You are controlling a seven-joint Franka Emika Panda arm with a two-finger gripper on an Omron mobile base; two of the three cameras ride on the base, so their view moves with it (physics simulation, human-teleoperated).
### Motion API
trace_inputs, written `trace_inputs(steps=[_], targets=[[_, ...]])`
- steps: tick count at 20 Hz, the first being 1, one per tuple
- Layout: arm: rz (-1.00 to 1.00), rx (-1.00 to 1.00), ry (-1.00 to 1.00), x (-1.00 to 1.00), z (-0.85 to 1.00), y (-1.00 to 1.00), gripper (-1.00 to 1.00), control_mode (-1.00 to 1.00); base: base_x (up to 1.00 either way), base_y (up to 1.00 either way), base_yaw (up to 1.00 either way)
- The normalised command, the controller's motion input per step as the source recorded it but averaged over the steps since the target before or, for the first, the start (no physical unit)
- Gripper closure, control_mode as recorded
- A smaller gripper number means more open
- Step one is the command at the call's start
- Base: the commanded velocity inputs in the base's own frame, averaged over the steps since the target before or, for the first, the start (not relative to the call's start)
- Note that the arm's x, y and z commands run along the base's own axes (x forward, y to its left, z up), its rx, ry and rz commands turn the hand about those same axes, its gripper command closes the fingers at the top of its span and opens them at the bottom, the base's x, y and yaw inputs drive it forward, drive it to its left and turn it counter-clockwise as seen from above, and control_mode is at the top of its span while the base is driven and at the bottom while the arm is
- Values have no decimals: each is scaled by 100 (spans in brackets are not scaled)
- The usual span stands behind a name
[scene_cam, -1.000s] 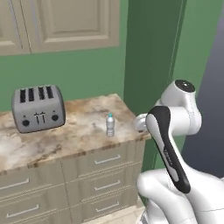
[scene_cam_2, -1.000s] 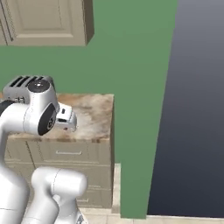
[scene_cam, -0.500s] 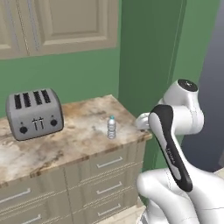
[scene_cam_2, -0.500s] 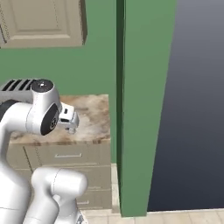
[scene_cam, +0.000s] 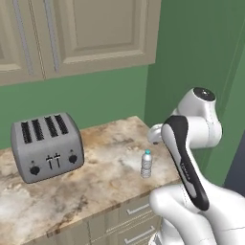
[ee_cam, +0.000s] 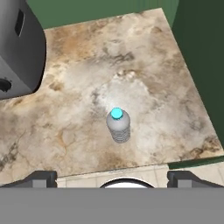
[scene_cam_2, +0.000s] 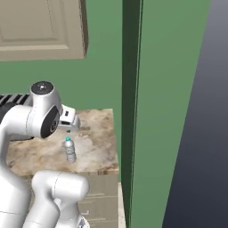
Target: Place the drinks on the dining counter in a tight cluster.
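At the left of the left base view stands the silver toaster (scene_cam: pixel 47 146); right of center, 1 small water bottle (scene_cam: pixel 146 164) stands upright on the marbled counter (scene_cam: pixel 95 182), awaiting pickup. My gripper (ee_cam: pixel 112 177) hangs above it with jaws wide and empty. The hand view alone shows both fingertips (ee_cam: pixel 41 177).
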Motion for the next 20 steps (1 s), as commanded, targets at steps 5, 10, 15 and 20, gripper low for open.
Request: trace_inputs(steps=[5,10,15,20], targets=[[0,0,0,0,0,0,-100,100,13,-6,2],[0,0,0,0,0,0,-100,100,0,0,0],[0,0,0,0,0,0,-100,100,4,0,0],[0,-7,26,57,27,0,-100,-100,0,0,0]])
